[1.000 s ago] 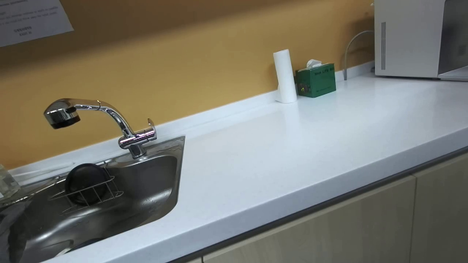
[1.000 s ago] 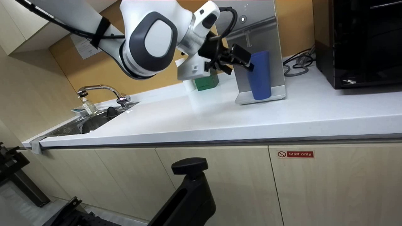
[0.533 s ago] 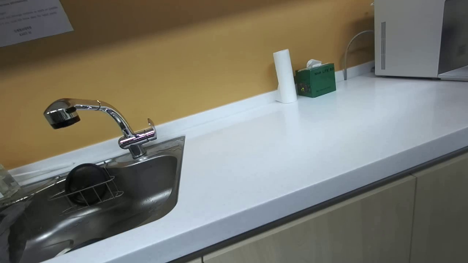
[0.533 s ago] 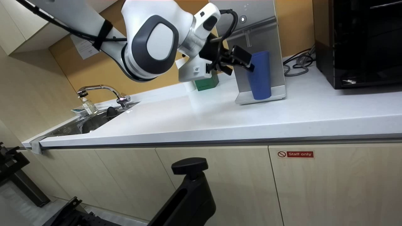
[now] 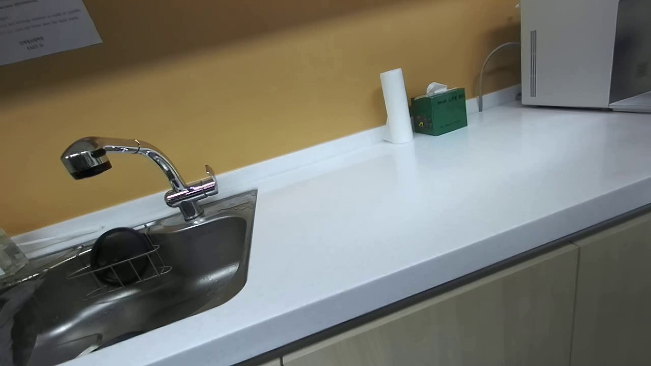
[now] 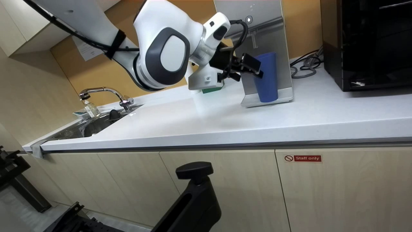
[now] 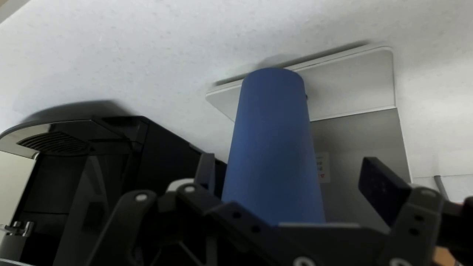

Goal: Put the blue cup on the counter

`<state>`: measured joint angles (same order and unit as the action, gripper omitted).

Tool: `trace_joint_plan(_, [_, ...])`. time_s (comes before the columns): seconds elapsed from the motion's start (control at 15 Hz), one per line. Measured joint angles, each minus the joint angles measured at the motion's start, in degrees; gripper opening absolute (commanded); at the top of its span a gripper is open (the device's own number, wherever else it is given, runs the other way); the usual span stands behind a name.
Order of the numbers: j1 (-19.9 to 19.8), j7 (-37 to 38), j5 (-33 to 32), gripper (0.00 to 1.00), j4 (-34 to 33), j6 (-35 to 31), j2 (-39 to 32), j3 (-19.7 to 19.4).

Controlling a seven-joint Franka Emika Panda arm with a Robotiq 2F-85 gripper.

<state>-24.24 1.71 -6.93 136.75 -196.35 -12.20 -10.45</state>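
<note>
Robot arm (image 6: 169,51): lower and farther right in an exterior view; gripper (image 6: 249,75): likewise, overlapping the blue cup (image 6: 268,80) further down; green tissue box (image 6: 213,89): more nearly covered there

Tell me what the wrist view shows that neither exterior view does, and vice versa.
Only the wrist view shows the small label on the grey panel behind the blue cup, and the slatted grille on the black appliance.

Only the exterior views show the sink, faucet and paper roll, plus, in an exterior view, the "Staff only" sign.

Both the wrist view and an exterior view show the blue cup standing on the ledge, the black appliance and the open gripper; the counter shows in all three.
</note>
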Motion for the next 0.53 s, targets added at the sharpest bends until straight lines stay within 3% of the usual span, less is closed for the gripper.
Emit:
trace_joint_plan(0.27, [-1.0, 0.0, -0.1, 1.0, -1.7, -1.7, -2.2, 0.7])
trace_joint_plan(0.53, [-3.8, 0.2, -1.3, 1.0, -4.5, -1.7, -3.3, 3.7])
